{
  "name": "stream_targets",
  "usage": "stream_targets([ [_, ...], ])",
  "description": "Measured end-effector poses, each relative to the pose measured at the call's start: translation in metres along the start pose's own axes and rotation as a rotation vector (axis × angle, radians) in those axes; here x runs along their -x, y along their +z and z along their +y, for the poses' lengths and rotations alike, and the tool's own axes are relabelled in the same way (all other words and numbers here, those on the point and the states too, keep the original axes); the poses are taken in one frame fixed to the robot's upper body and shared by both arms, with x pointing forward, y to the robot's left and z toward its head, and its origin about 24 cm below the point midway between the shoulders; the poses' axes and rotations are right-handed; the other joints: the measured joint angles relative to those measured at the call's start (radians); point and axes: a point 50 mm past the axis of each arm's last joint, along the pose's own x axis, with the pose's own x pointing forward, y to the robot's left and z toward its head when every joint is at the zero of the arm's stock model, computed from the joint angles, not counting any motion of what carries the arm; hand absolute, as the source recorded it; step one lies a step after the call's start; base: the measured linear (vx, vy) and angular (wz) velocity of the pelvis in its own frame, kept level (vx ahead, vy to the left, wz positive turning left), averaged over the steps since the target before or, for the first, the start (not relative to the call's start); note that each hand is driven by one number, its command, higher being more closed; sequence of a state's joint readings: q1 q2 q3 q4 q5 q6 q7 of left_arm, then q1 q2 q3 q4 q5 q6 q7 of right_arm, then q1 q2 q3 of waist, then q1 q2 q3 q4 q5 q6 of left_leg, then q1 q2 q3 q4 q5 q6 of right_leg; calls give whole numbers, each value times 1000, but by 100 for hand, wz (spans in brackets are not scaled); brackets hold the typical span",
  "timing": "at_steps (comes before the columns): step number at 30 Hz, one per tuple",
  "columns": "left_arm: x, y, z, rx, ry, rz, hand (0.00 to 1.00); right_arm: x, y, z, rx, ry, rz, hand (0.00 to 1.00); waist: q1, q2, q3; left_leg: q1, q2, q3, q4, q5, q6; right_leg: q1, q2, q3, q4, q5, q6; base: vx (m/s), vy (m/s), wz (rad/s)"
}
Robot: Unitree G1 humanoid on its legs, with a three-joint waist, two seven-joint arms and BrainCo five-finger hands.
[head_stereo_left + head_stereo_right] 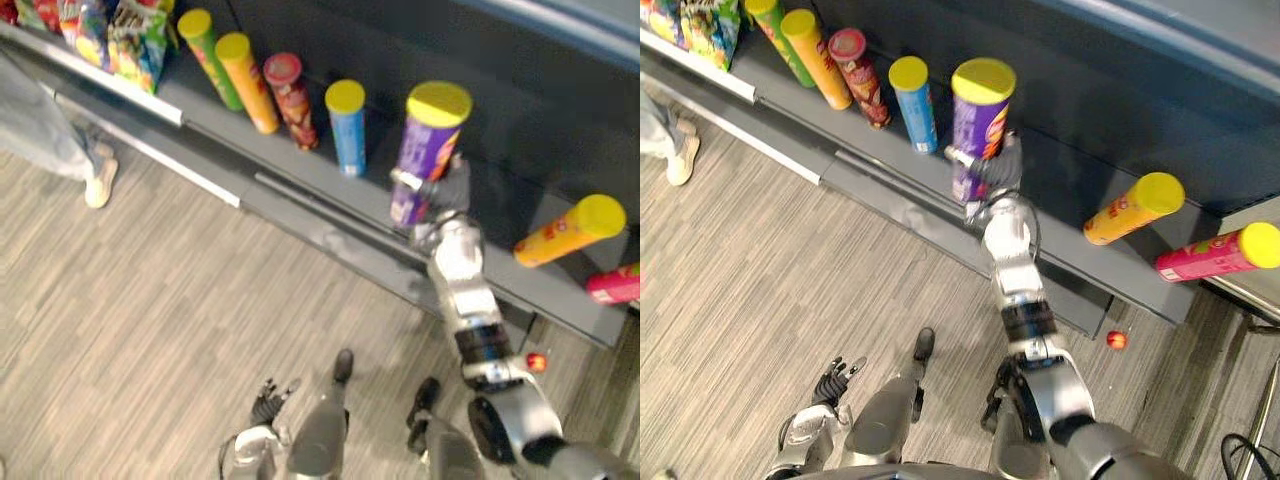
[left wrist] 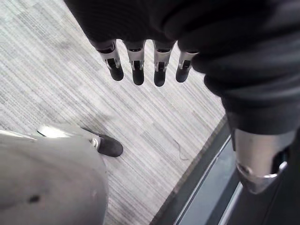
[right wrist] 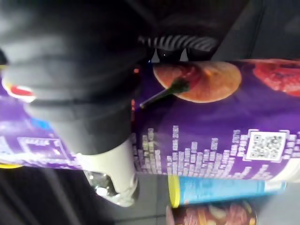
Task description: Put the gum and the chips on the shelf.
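- Purple chips can [image 1: 428, 140] stands near upright on the shelf [image 1: 370, 200], just right of the blue can [image 1: 347, 125]; its base looks seated, I think.
- Right hand [image 1: 448, 186] is clamped round its lower half.
- Left hand [image 1: 270, 400] hangs slack-fingered, well away from the blue can.

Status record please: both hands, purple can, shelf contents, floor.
right robot hand: curled round purple can
purple can: upright, near the shelf front
left robot hand: open, hanging low over the floor
standing row: green can, upright orange can, red can, blue can
also standing: right-hand orange can, pink can
floor: small red object
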State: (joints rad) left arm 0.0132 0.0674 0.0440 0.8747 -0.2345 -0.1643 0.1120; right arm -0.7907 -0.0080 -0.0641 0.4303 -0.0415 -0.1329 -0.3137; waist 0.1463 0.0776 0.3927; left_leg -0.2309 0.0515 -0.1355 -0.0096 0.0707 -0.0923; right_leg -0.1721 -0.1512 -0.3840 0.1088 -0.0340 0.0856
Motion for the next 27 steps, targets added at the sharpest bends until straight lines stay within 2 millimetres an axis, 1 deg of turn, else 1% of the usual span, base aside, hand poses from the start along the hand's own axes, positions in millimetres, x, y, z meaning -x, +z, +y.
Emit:
stream_targets([
  [1, 0, 1, -1, 9, 0, -3, 0, -7, 4, -3, -3, -39, -3, 100, 0, 9, 9, -10, -2, -8, 3, 2, -1, -5, -2, -7, 1, 0, 0, -8, -1, 15],
  [4, -2, 5, -4, 26, -6, -12, 0, -22, 15, -12, -15, -120, -16, 100, 8, 22, 26, -36, -5, -14, 12, 5, 0, -30, -7, -15, 18, -2, -2, -12, 2, 9],
  [6, -3, 8, -9, 16, -19, -23, 0, -35, 24, -26, 3, -220, -27, 100, 26, 35, 33, -63, -6, -18, 12, 18, -5, -58, -10, -21, 30, -4, -5, -31, -4, 9],
  [7, -3, 9, -10, 13, -22, -27, 0, -39, 26, -30, 2, -243, -31, 100, 29, 40, 35, -69, -6, -21, 11, 22, -5, -64, -11, -24, 34, -5, -6, -33, -12, 12],
  [8, -4, 12, -13, 8, -26, -35, 0, -43, 31, -35, -3, -280, -35, 100, 40, 48, 39, -83, -6, -29, 10, 28, -5, -76, -11, -30, 37, -6, -8, -42, -27, 19],
  [9, -5, 14, -15, 17, -28, -40, 0, -47, 35, -43, -7, -332, -44, 100, 49, 59, 45, -95, -6, -41, 4, 38, -10, -89, -13, -41, 51, -10, -14, -40, -30, 19],
  [11, -6, 15, -16, 26, -23, -39, 0, -49, 36, -48, -4, -371, -40, 100, 53, 66, 48, -100, -4, -49, -10, 51, -11, -104, -16, -48, 67, -17, -18, -43, -38, 16],
  [14, -6, 17, -20, 17, -35, -45, 0, -53, 40, -49, -19, -421, -39, 100, 58, 80, 55, -113, -4, -58, -38, 74, -14, -143, -26, -52, 107, -30, -20, -45, -33, 8],
  [17, -7, 20, -23, 33, -42, -56, 0, -56, 44, -51, -20, -443, -46, 100, 60, 86, 58, -134, -3, -59, -46, 86, -11, -174, -29, -51, 124, -31, -22, -54, -30, 1],
  [19, -9, 23, -28, 29, -56, -55, 0, -57, 46, -55, -18, -463, -52, 100, 67, 99, 65, -137, -2, -57, -61, 98, -11, -192, -34, -48, 140, -33, -25, -36, -35, -3],
  [20, -10, 25, -30, 23, -64, -58, 0, -57, 47, -57, -16, -468, -55, 100, 69, 110, 70, -141, -2, -56, -61, 100, -10, -199, -35, -47, 144, -33, -25, -25, -30, -6],
  [27, -11, 29, -38, 8, -94, -79, 0, -58, 51, -58, -17, -488, -67, 100, 75, 140, 83, -186, 0, -35, -79, 120, -11, -281, -40, -20, 176, -35, -28, -17, -54, -9],
])
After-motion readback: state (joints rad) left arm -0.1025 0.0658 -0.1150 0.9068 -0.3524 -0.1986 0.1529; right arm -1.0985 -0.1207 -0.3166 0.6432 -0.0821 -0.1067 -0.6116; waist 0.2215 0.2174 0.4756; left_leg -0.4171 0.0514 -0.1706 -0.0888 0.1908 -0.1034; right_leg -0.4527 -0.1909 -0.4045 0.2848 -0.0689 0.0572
